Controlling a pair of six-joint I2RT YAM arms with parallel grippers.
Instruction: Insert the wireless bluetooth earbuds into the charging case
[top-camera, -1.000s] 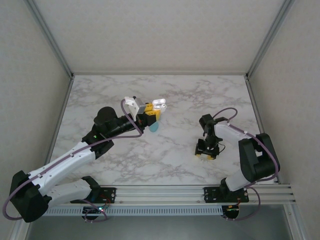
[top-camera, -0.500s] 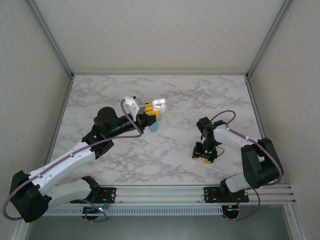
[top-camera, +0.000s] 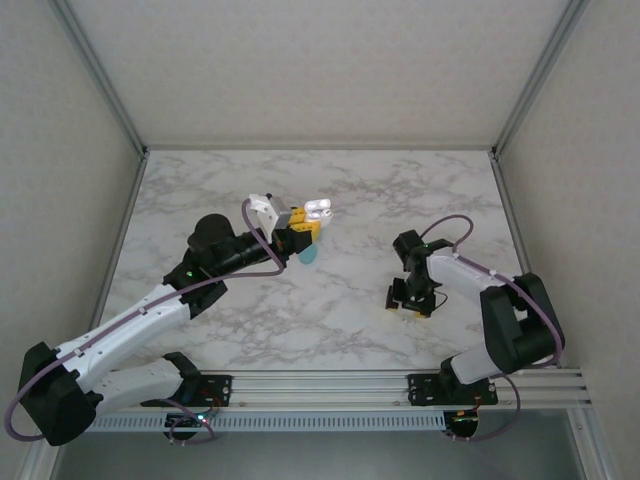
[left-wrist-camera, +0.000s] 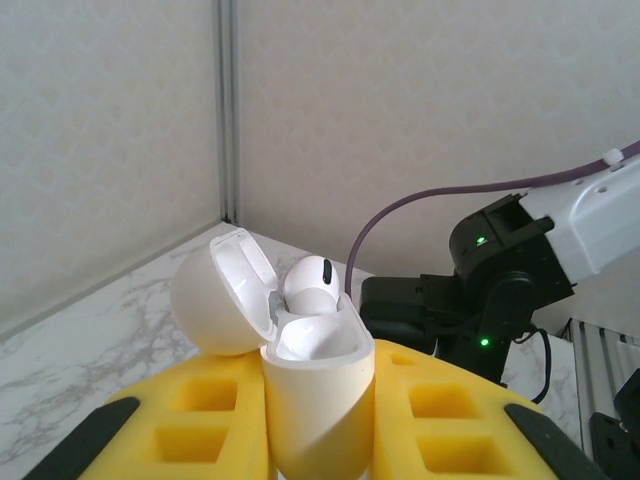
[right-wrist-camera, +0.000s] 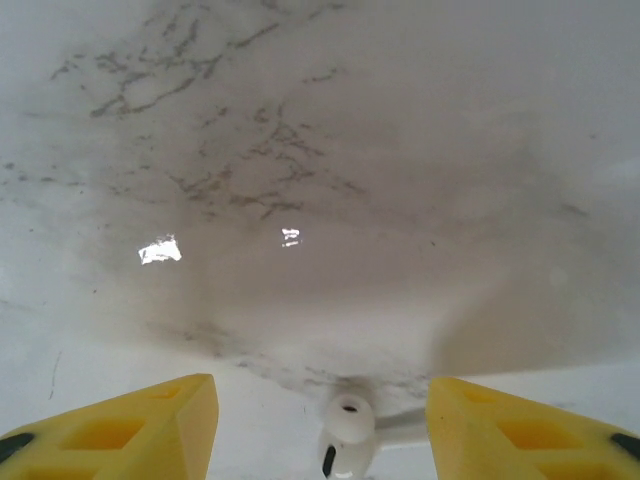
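Note:
The charging case (left-wrist-camera: 315, 380) is white, and my left gripper (left-wrist-camera: 320, 400) is shut on it between its yellow fingers (left-wrist-camera: 180, 430). The lid (left-wrist-camera: 222, 295) is swung open to the left. One white earbud (left-wrist-camera: 312, 285) sits in the far socket and the near socket is bare. From above, the left gripper (top-camera: 305, 222) holds the case (top-camera: 320, 209) up over the middle of the table. Lower right, my right gripper (top-camera: 410, 300) points down at the table. The other earbud (right-wrist-camera: 343, 440) lies on the marble between its open jaws (right-wrist-camera: 322, 395), touching neither finger.
A small light-blue piece (top-camera: 308, 255) shows just below the left gripper; I cannot tell whether it rests on the marble table (top-camera: 350, 330). Grey walls close in the table on three sides. The right arm's purple cable (left-wrist-camera: 420, 205) arcs across behind the case.
The right gripper has shifted slightly left and back over the table, low over the earbud. The left arm and the case have not moved.

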